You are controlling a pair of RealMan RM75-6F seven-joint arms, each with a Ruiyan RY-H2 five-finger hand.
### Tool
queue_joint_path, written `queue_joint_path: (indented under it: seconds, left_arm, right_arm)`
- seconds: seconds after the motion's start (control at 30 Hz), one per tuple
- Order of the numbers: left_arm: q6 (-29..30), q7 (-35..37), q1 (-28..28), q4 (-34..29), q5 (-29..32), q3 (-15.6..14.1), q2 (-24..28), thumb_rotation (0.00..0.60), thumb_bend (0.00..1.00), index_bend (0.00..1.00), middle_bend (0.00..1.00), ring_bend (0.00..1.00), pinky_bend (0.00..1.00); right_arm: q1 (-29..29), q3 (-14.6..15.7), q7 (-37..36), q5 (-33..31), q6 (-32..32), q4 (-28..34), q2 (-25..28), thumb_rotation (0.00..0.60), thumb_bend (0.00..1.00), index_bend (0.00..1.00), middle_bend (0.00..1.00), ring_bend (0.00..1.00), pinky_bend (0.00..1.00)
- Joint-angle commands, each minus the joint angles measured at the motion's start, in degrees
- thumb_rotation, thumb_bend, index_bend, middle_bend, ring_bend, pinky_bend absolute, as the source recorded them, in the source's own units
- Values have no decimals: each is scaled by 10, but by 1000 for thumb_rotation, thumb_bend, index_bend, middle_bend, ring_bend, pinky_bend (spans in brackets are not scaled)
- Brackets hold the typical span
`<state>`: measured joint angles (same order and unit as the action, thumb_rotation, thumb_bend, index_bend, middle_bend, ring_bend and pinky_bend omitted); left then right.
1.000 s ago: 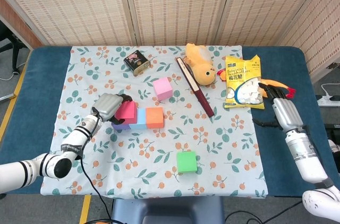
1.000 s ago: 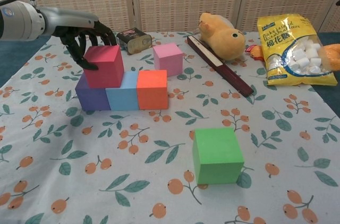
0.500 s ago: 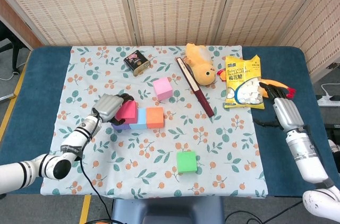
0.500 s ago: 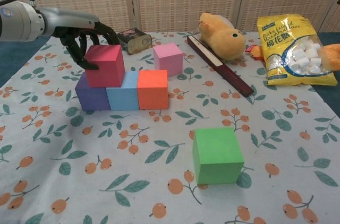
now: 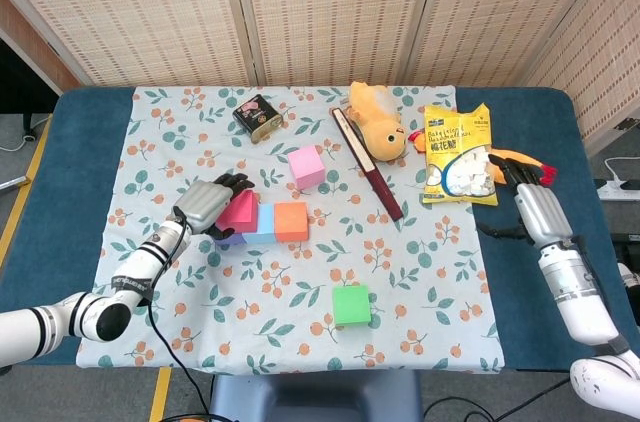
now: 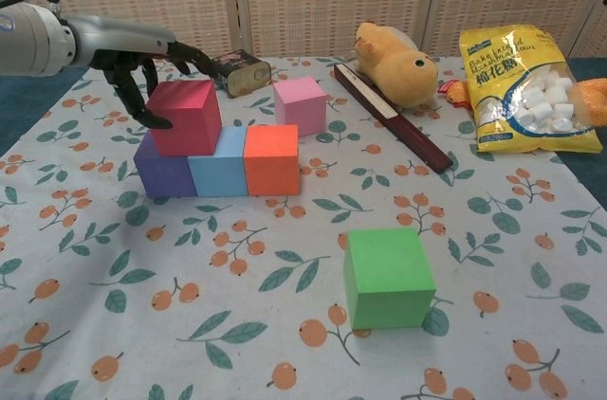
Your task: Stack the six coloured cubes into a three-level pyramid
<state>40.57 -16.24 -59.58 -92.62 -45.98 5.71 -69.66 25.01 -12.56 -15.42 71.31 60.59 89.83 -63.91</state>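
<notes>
The left hand point(image 6: 142, 63) covers the far left side of the red cube point(image 6: 186, 117); its fingers point(image 6: 194, 56) are spread apart around the cube's back edge, and whether any still touches it is hard to tell. The right hand point(image 5: 538, 207) is held above the surface point(image 5: 90, 142), fingers loosely apart, holding nothing. The red cube sits atop the purple cube point(image 6: 163, 172) and blue cube point(image 6: 219, 173), with the orange cube point(image 6: 272, 159) touching alongside. The pink cube point(image 6: 301, 104) stands behind; the green cube point(image 6: 387, 277) sits well apart in front.
</notes>
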Motion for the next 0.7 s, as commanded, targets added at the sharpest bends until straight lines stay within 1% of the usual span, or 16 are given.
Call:
queue_joint_path:
  seconds: [0.03, 0.17, 0.33, 0.47, 0.53, 0.7]
  left_arm:
    - [2, 0, 0, -5, -1, 1, 3, 600, 307, 123, 48, 92, 357]
    - [9, 19, 10, -22, -7, 9, 19, 600, 306, 126, 44, 91, 338]
    - [50, 66, 50, -53, -50, 23, 56, 600, 305, 126, 37, 80, 302]
    - [105, 94, 95, -63, -91, 24, 84, 600, 306, 143, 42, 76, 284]
    - [134, 97, 114, -58, -103, 23, 88, 600, 306, 163, 50, 76, 283]
    - [203, 95, 166, -43, -125, 11, 86, 600, 296, 222, 96, 92, 269]
  right_arm:
    - [0, 0, 0, 0, 1, 0, 0, 600, 0, 0, 82, 0, 27]
    - [-2, 0, -2, 1, 3, 1, 2, 600, 0, 0, 82, 0, 27]
    - [-8, 0, -9, 5, 11, 5, 8, 600, 0, 0, 82, 0, 42]
    - [-11, -2, -19, 5, 13, 5, 13, 600, 0, 0, 82, 0, 98]
    - [-8, -2, -24, 7, 6, 5, 14, 600, 0, 0, 83, 0, 128]
    - [12, -3, -27, 21, -21, 5, 16, 600, 0, 0, 103, 0, 161]
